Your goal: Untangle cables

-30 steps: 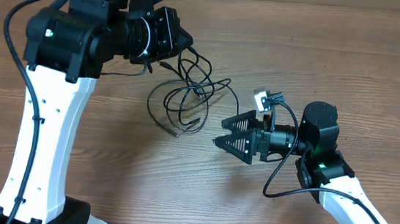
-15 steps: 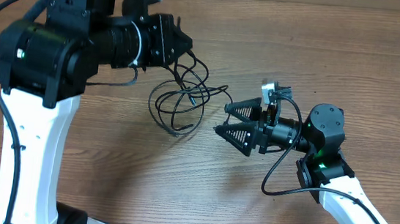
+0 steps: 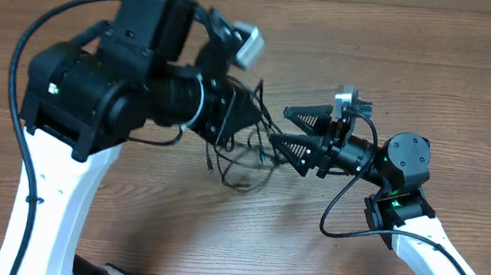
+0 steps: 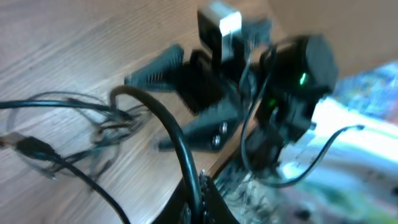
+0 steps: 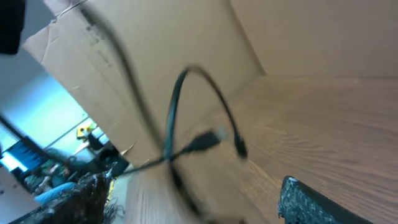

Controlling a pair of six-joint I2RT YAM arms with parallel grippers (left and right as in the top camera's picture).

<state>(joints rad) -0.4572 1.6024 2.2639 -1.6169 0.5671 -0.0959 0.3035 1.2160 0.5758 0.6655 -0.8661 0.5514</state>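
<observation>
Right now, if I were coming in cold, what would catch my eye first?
At the centre of the overhead view, the left gripper is shut on the cables, and tangled loops trail from it. The right gripper faces it from the right with its jaws open, close beside the tangle.

the counter (image 3: 468,78) is seen as matt brown wood with visible grain. the cables (image 3: 242,169) are sheathed in smooth, faintly glossy black. the right gripper's fingers (image 3: 310,119) are formed of ribbed matt black plastic; the arm shells (image 3: 51,191) are finished in glossy white.
</observation>
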